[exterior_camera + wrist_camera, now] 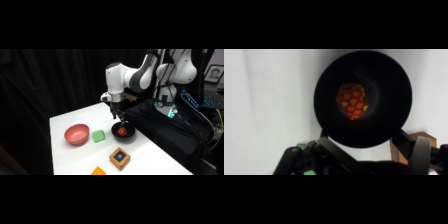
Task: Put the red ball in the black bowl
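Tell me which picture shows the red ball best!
The wrist view: it looks straight down into the black bowl, where the red ball sits big and clear in the middle. In the side view the ball is only a tiny red spot in the bowl under the gripper.

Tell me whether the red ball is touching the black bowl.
Touching. The wrist view shows the red ball lying on the floor of the black bowl, with nothing holding it.

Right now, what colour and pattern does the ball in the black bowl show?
The red ball is red-orange with darker mottling and small yellowish flecks, clearest in the wrist view.
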You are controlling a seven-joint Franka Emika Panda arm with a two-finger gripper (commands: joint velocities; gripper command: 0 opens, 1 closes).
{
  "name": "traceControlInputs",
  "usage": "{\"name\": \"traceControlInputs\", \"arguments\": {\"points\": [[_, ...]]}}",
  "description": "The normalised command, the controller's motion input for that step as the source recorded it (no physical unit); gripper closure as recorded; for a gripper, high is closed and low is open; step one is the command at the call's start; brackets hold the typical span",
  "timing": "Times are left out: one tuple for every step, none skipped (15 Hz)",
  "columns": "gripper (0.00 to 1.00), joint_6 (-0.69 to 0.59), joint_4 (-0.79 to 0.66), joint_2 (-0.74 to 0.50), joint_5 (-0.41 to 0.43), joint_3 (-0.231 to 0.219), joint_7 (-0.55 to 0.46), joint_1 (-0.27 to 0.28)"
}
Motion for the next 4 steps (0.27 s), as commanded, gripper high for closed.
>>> {"name": "traceControlInputs", "arguments": {"points": [[0.00, -0.35, 0.12, -0.31, -0.204, -0.067, 0.09, 0.010], [0.00, -0.33, 0.12, -0.28, -0.196, -0.058, 0.10, 0.009], [0.00, -0.31, 0.13, -0.27, -0.174, -0.049, 0.08, 0.009], [0.00, -0.29, 0.12, -0.26, -0.135, -0.043, 0.05, 0.009]]}}
